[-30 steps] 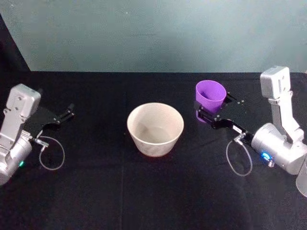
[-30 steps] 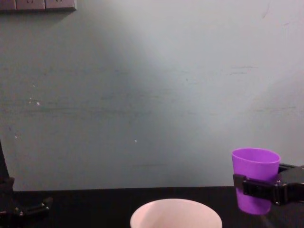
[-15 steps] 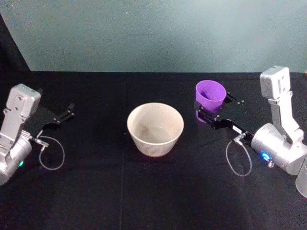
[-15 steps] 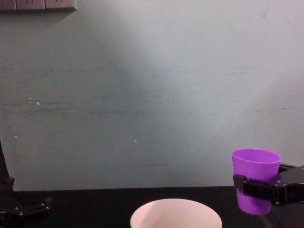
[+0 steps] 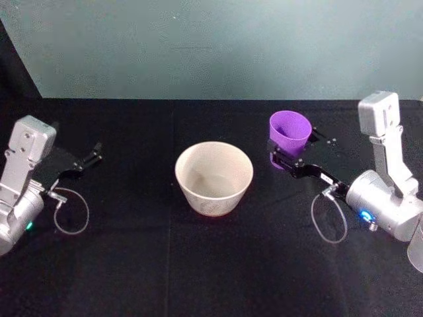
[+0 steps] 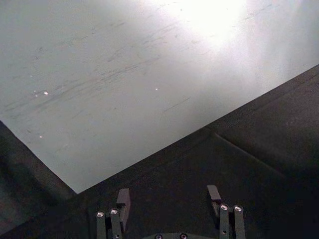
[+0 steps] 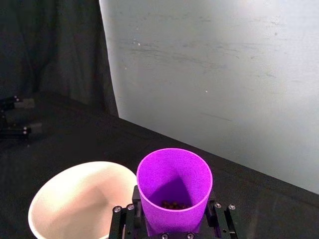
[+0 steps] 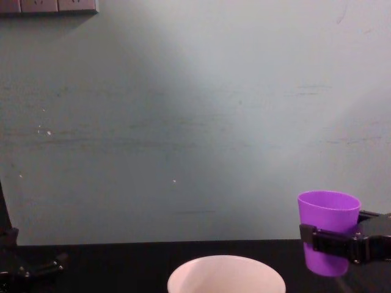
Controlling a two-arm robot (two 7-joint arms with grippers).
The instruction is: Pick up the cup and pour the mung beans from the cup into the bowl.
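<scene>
- Your right gripper (image 5: 295,153) clasps the upright cup (image 5: 289,132) just right of the bowl (image 5: 211,195); tip leftward.
- Your left gripper (image 5: 89,158) rests released, well left of the bowl.

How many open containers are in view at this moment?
2: the cup, gripped by the right gripper, stands right of the bowl in the middle. Left gripper idles far left. None appear hidden.
</scene>
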